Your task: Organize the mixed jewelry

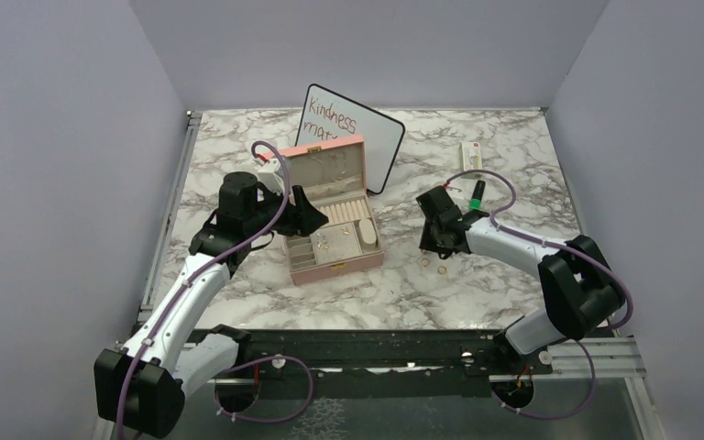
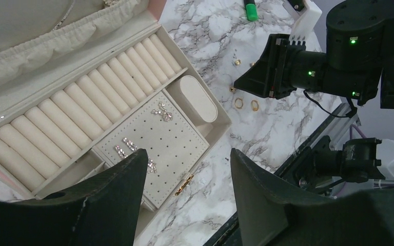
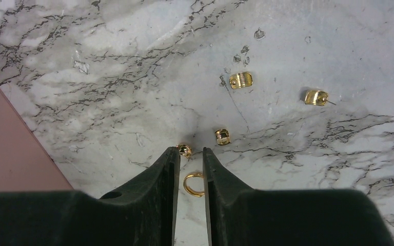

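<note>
Marble table [image 1: 477, 284], open pink box [image 1: 339, 269] — earrings [image 2: 162, 114] lying inside

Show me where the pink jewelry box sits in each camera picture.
Top external: pink box, centre, lid open.
Left wrist: box fills the upper left, cream inside showing.
Right wrist: box is a pink sliver at the left edge.
Shared landmark: gold rings lying beside it.

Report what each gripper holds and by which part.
Left gripper: nothing; its jaws stand open above the pink box. Right gripper: fingertips at a small gold earring on the marble; whether it grips cannot be told.
</note>
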